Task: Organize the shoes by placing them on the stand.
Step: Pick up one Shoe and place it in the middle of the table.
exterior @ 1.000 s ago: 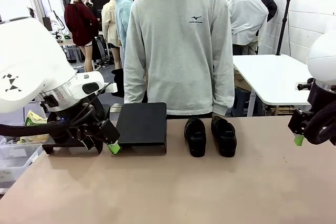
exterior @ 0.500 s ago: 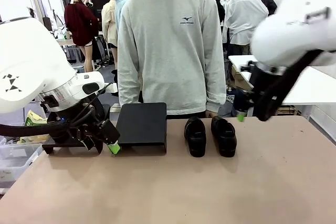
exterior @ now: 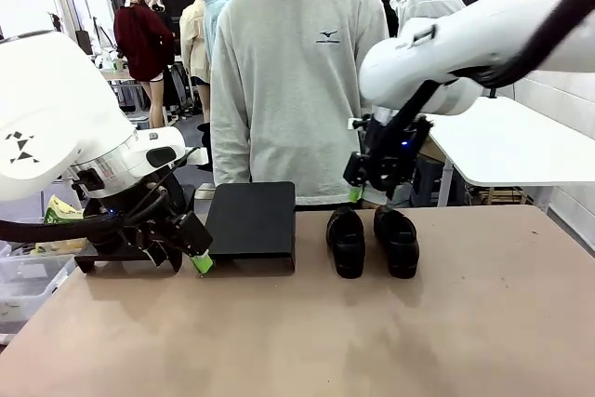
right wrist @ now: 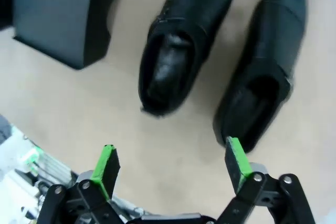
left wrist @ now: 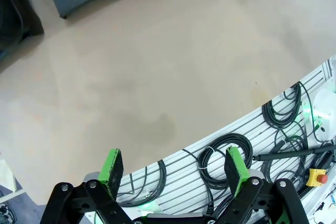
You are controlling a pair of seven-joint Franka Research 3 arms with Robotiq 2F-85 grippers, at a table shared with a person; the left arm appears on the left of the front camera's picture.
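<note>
Two black shoes stand side by side on the tan table, toes away from me: the left shoe [exterior: 347, 241] and the right shoe [exterior: 397, 241]. The stand [exterior: 251, 220], a low black block, sits just left of them. My right gripper [exterior: 366, 194] hangs open just above and behind the shoes' heels. In the right wrist view both shoes [right wrist: 184, 40] [right wrist: 265, 72] and the stand [right wrist: 58, 14] lie below the open right gripper [right wrist: 170, 163], nothing between its pads. My left gripper [exterior: 201, 262] hangs beside the stand's left front corner, open and empty [left wrist: 173, 169].
A person [exterior: 297, 81] stands at the table's far edge behind the stand and shoes. A white table [exterior: 493, 137] is at the back right. A clear bin [exterior: 23, 285] sits off the table's left side. Cables on a rail [left wrist: 226, 156] run along the table's near edge.
My right arm has swung in from the far right to hang over the shoes' heels. The person has shifted a little to the left. The left arm has stayed put.
</note>
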